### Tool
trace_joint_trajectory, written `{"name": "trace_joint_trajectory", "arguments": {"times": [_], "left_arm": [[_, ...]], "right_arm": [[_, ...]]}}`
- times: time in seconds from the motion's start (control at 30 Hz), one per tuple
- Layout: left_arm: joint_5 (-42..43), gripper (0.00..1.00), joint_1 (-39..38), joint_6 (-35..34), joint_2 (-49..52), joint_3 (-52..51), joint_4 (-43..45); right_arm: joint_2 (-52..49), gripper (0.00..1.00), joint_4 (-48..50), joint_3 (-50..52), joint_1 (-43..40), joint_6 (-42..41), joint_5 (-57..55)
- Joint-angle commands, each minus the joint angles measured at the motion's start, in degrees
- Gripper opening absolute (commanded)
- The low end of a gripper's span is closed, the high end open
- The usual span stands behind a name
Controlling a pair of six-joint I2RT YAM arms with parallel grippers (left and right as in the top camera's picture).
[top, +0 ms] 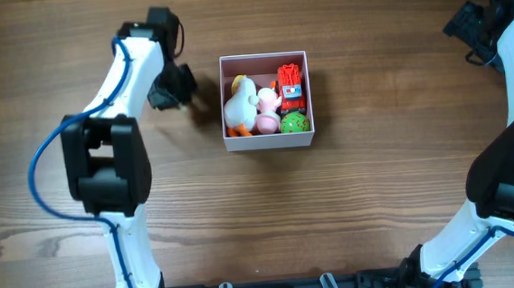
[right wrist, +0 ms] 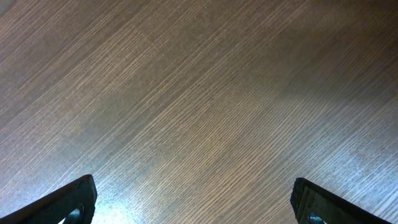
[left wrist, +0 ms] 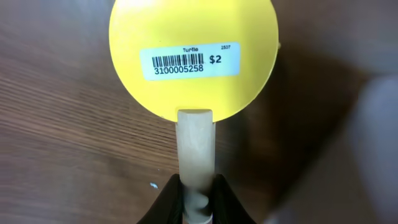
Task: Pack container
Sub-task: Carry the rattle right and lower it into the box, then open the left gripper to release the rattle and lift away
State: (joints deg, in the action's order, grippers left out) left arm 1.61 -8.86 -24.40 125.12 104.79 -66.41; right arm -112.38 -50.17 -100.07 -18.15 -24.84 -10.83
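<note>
The container (top: 270,142), a small square box with white walls and a pink inside, stands at the table's middle. It holds a white plush toy (top: 241,104), a pink toy (top: 267,116), a red toy (top: 290,80) and a green ball (top: 294,122). My left gripper (top: 169,85) is just left of the container. In the left wrist view it (left wrist: 196,194) is shut on the pale stem (left wrist: 196,146) of a round yellow toy (left wrist: 193,25) with a barcode label reading "Turtle $2". My right gripper (top: 474,25) is open and empty at the far right back; its wrist view shows only its fingertips (right wrist: 194,199) and bare table.
Bare wood-grain table (top: 334,211) lies all round the container. The arm bases stand at the front edge left (top: 130,280) and right (top: 455,248). The right wrist view shows only table (right wrist: 199,93) and the fingertips.
</note>
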Motion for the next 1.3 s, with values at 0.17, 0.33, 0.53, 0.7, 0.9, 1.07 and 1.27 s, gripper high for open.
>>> {"name": "trace_joint_trajectory", "arguments": {"times": [0.17, 0.33, 0.53, 0.7, 0.9, 1.07, 1.27], "left_arm": [[0.5, 0.12, -6.8, 1.5, -11.6, 3.9, 2.6], [0.5, 0.13, -15.5, 1.4, -11.9, 3.9, 5.8], [-6.2, 0.20, -23.2, -5.2, -11.9, 3.9, 10.1], [-8.2, 0.19, -24.1, -13.1, -11.8, 3.8, 10.1], [-8.1, 0.19, -23.5, -18.1, -10.2, 3.8, 10.5], [-8.1, 0.44, -23.5, -18.1, -9.1, 3.8, 10.1], [-8.2, 1.00, -22.8, -17.8, -10.2, 3.8, 9.8]], "right_arm": [[0.7, 1.00, 0.1, 0.2, 0.2, -0.8, -1.2], [0.7, 1.00, 0.1, 0.2, 0.2, -0.8, -1.2], [0.7, 1.00, 0.1, 0.2, 0.2, -0.8, -1.2], [0.7, 1.00, 0.1, 0.2, 0.2, -0.8, -1.2], [0.7, 1.00, 0.1, 0.2, 0.2, -0.8, -1.2], [0.7, 1.00, 0.1, 0.2, 0.2, -0.8, -1.2], [0.7, 1.00, 0.1, 0.2, 0.2, -0.8, -1.2]]}}
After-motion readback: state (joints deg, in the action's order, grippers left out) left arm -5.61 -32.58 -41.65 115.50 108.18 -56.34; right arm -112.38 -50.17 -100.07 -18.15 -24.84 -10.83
